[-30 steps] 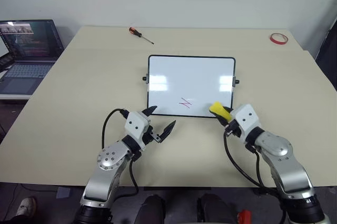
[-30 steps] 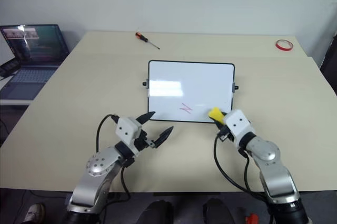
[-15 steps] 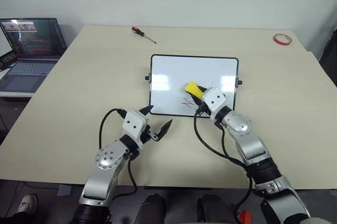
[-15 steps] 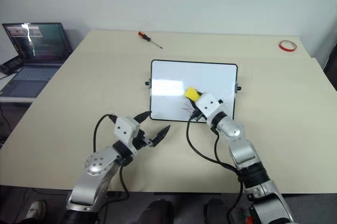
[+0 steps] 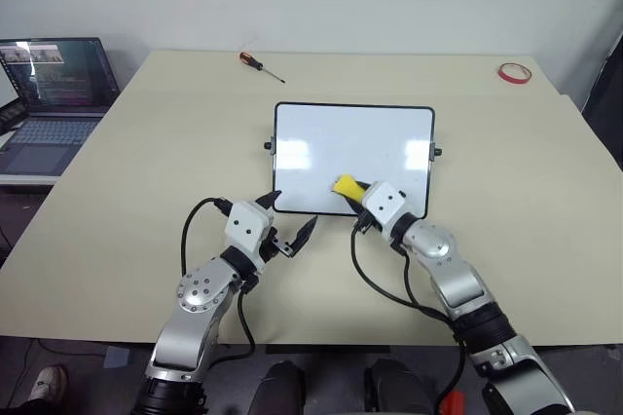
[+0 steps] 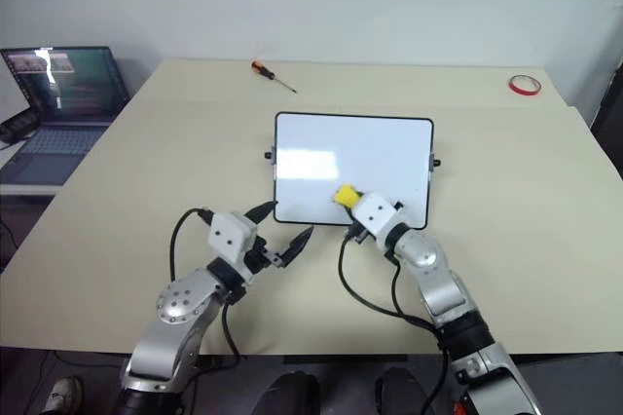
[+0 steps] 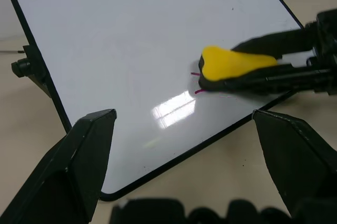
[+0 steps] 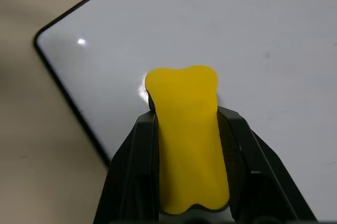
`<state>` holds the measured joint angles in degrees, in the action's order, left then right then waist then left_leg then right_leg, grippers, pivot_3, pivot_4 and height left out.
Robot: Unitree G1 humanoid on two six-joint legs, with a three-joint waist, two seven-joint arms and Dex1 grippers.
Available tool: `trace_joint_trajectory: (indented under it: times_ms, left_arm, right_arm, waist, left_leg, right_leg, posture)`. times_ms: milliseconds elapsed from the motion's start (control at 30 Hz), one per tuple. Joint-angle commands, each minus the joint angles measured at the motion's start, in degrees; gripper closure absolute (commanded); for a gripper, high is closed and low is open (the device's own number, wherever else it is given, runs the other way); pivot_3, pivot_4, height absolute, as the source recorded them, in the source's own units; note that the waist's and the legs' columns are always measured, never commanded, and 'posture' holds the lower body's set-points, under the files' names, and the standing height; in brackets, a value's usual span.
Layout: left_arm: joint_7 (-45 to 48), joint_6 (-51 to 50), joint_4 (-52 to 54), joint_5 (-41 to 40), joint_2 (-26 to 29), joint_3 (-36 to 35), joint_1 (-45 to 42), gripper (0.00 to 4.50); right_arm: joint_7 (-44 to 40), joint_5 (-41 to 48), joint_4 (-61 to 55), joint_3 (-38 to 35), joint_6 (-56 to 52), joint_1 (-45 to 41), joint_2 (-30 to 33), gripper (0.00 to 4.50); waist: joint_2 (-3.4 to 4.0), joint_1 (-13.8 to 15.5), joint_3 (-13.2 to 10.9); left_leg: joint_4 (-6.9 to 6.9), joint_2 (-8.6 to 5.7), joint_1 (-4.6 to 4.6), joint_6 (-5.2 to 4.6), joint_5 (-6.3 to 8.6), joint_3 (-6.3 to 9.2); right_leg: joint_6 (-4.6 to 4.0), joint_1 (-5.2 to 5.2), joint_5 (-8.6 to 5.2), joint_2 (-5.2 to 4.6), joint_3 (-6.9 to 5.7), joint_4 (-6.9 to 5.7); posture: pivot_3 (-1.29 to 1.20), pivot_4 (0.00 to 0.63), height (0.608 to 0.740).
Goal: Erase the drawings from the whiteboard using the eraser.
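The whiteboard (image 5: 352, 142) stands propped at a slant in the middle of the table, its black frame nearest me. My right gripper (image 5: 348, 191) is shut on the yellow eraser (image 5: 344, 184), which rests on the board's near part, left of centre. In the right wrist view the eraser (image 8: 187, 134) sits clamped between both fingers over the white surface. Of the drawings, short red strokes (image 7: 198, 91) peek out beside the eraser (image 7: 231, 63) in the left wrist view. My left gripper (image 5: 294, 212) stands open just off the board's near left corner, holding nothing.
A red-handled screwdriver (image 5: 261, 64) lies at the table's far side, and a red tape ring (image 5: 515, 72) sits at the far right. An open laptop (image 5: 54, 94) stands on a side surface to the left. The table's front edge is close beneath both arms.
My right gripper has carried the eraser leftward from the board's near right corner onto the red mark, which is now mostly covered. The left gripper has stayed where it was.
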<state>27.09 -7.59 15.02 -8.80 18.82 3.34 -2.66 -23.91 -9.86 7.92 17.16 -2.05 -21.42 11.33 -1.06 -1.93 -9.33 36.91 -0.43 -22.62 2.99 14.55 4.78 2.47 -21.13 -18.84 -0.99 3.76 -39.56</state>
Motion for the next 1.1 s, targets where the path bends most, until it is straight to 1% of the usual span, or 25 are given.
trace_joint_trajectory:
  times_ms: [33, 233, 433, 567, 700, 900, 1100]
  left_arm:
    - [0.2, 0.9, 0.4, 0.0, 0.8, -1.2, -1.3, 0.00]
    - [0.1, 1.0, -0.3, 0.0, 1.1, -1.2, -1.6, 0.00]
    - [0.1, 1.2, -0.8, 0.1, -0.1, 0.2, -2.1, 0.00]
    - [0.2, 1.2, -1.0, 0.2, -0.3, 0.3, -2.4, 0.00]
    - [0.3, 1.3, -0.8, 0.0, -0.1, 0.2, -2.3, 0.00]
    - [0.3, 1.2, -0.8, 0.1, 0.1, 0.1, -2.3, 0.00]
    - [0.6, 1.3, -0.8, 0.1, 0.4, 0.1, -2.2, 0.00]
  right_arm:
    - [-1.8, 0.1, -1.2, 1.9, -0.7, 1.6, -0.4, 3.31]
    - [-1.8, -0.3, -1.1, 0.8, -0.2, 0.9, 0.9, 3.31]
    - [6.9, -1.5, 4.4, -3.8, 4.0, -6.5, 0.3, 3.31]
    - [9.8, -2.3, 7.8, -4.5, 5.3, -9.7, -0.8, 3.31]
    - [9.2, -2.5, 8.5, -3.8, 6.1, -9.8, -1.3, 3.31]
    - [1.5, -1.4, 4.2, 0.3, 5.2, -4.3, -0.6, 3.31]
    - [-1.1, -1.6, 3.1, 1.4, 3.3, -2.9, -0.3, 3.31]
  waist:
    - [0.00, 0.0, 0.0]
    - [0.00, 0.1, 0.0]
    - [0.00, 0.0, 0.0]
    - [0.00, 0.0, 0.0]
    - [0.00, -0.1, 0.0]
    - [0.00, -0.1, 0.0]
    - [0.00, -0.1, 0.0]
  left_leg:
    - [0.00, 0.00, 0.01, 0.00, 0.00, 0.00]
    - [0.02, -0.01, 0.02, 0.00, 0.00, -0.01]
    - [0.06, -0.03, 0.02, 0.01, -0.01, -0.01]
    - [0.02, -0.01, 0.00, 0.01, -0.01, -0.02]
    - [0.01, 0.00, -0.05, 0.01, 0.00, -0.09]
    - [0.01, 0.01, -0.02, 0.00, 0.00, -0.07]
    - [0.03, 0.01, 0.00, 0.00, 0.00, -0.05]
  right_leg:
    - [0.00, 0.00, 0.00, 0.00, 0.01, -0.02]
    - [0.00, 0.00, 0.00, 0.01, 0.00, -0.03]
    - [0.00, -0.01, 0.00, 0.00, 0.01, -0.12]
    - [0.00, -0.07, 0.00, 0.02, 0.01, -0.13]
    - [0.00, -0.10, -0.01, 0.01, 0.07, -0.07]
    - [0.00, -0.09, -0.01, 0.02, 0.06, -0.09]
    - [0.00, -0.07, -0.01, 0.02, 0.05, -0.12]
  posture:
    - [0.00, 0.150, 0.740]
    - [0.00, 0.150, 0.740]
    - [0.00, 0.150, 0.740]
    - [0.00, 0.150, 0.740]
    - [0.00, 0.150, 0.740]
    - [0.00, 0.150, 0.740]
    - [0.00, 0.150, 0.740]
